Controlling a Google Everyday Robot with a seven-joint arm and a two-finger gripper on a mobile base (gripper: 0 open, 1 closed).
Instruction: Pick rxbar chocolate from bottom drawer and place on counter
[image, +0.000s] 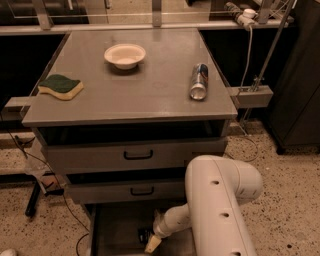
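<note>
The bottom drawer (114, 226) stands pulled out at the foot of the cabinet, its floor dark and shadowed. My white arm bends down into it, and the gripper (152, 243) hangs low over the drawer floor near the front. A small black bar with pale print, the rxbar chocolate (144, 234), lies on the drawer floor just left of the gripper, touching or nearly touching it. The grey counter (150, 95) spreads above.
On the counter sit a white bowl (125, 55) at the back, a can (199, 81) lying on its side at the right, and a green-and-yellow sponge (61, 86) at the left. Two upper drawers (138, 156) with black handles are nearly closed. My arm's bulky elbow (220, 195) fills the lower right.
</note>
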